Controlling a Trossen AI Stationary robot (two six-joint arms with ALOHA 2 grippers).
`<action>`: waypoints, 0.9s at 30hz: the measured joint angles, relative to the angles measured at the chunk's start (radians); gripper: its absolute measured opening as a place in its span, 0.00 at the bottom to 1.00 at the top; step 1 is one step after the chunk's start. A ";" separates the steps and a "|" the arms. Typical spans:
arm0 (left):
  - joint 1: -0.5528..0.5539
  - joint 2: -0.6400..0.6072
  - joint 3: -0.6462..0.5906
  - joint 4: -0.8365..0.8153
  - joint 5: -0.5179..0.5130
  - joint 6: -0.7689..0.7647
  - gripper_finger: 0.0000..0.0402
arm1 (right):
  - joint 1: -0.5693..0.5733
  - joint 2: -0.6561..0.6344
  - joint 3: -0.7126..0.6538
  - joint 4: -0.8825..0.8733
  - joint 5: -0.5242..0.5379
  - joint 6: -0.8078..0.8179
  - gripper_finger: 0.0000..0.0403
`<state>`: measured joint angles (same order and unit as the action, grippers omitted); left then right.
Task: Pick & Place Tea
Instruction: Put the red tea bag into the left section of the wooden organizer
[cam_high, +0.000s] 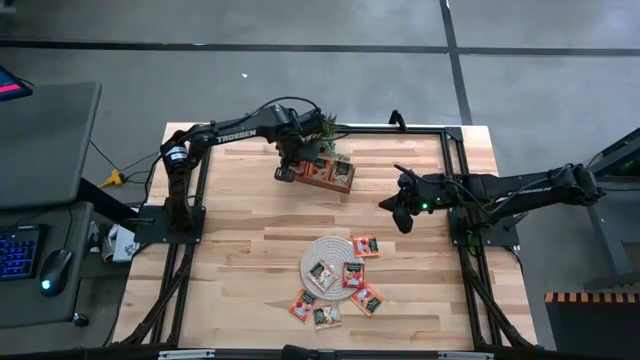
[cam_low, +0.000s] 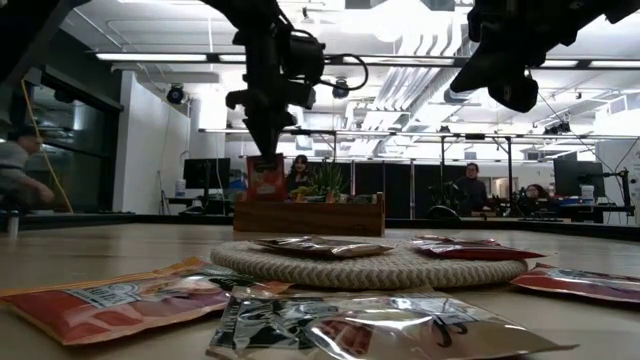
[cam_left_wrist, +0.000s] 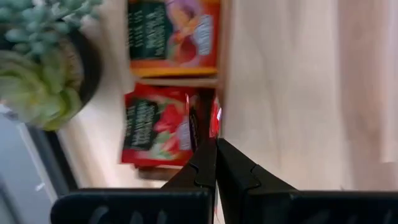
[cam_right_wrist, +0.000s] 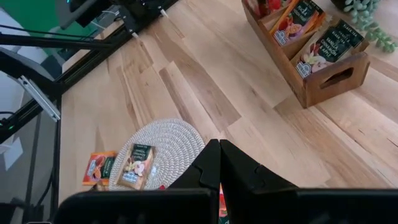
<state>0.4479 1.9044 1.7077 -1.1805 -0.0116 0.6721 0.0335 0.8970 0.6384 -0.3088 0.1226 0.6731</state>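
Tea sachets (cam_low: 390, 330) lie at the desk's (cam_high: 240, 280) front edge. My left claw (cam_high: 287, 172), closed on one sachet, hangs over the tray (cam_high: 328, 172); my right claw (cam_high: 400, 215) is closed, empty.

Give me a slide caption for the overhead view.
Left tool lowers a tea sachet into the wooden tray.

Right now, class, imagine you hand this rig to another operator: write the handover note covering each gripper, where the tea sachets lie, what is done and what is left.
Left gripper: shut on a red tea sachet, at the end of the brown wooden tray.
Right gripper: shut, holding nothing, hovering right of the tray.
Done: several sachets stand in the tray.
Left: sachets on the round whitish woven mat, more on the table beside it, one at the mat's right edge, a cluster below it.
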 joint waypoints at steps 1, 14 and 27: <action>0.004 0.000 0.000 0.003 -0.017 -0.002 0.00 | 0.000 0.000 0.000 0.000 0.000 0.000 0.00; 0.053 0.000 0.000 0.037 -0.059 -0.003 0.00 | 0.000 0.000 0.000 0.008 -0.002 0.000 0.00; 0.042 0.080 -0.001 0.015 -0.067 0.021 0.00 | 0.000 0.000 0.000 0.006 0.003 0.000 0.00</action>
<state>0.4904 1.9839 1.7069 -1.1652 -0.0788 0.6930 0.0334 0.8967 0.6384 -0.3023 0.1257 0.6727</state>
